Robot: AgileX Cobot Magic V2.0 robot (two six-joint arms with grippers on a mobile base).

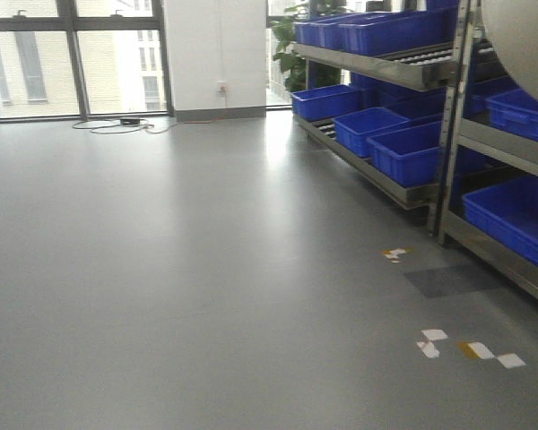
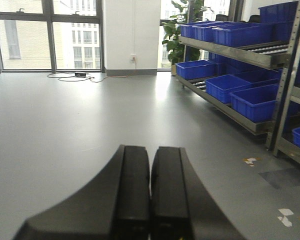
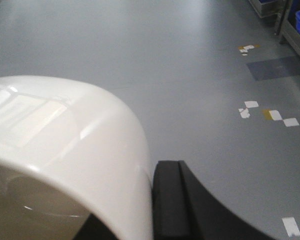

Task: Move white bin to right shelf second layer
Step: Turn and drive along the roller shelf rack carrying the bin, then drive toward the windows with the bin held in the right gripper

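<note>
Left gripper: my black left gripper has its two fingers pressed together with nothing between them, looking out over the bare grey floor. It plays no part in the carry.

White bin: the cream-white glossy plastic tub fills the lower left of my right wrist view, held in the air over the floor. A pale curved surface at the top right of the front view is probably the same bin, raised beside the rack.

Right gripper: I see one black finger just outside the bin wall. I judge the right gripper is pinching the wall, though the inner finger is hidden.

Shelf: the stainless steel rack with roller tracks and blue rectangular plastic crates lies to my right and ahead.

Key relation: the bin hangs on my right arm, the arm nearer the rack, so I expect the coming move to be rightward toward the second layer.
</note>
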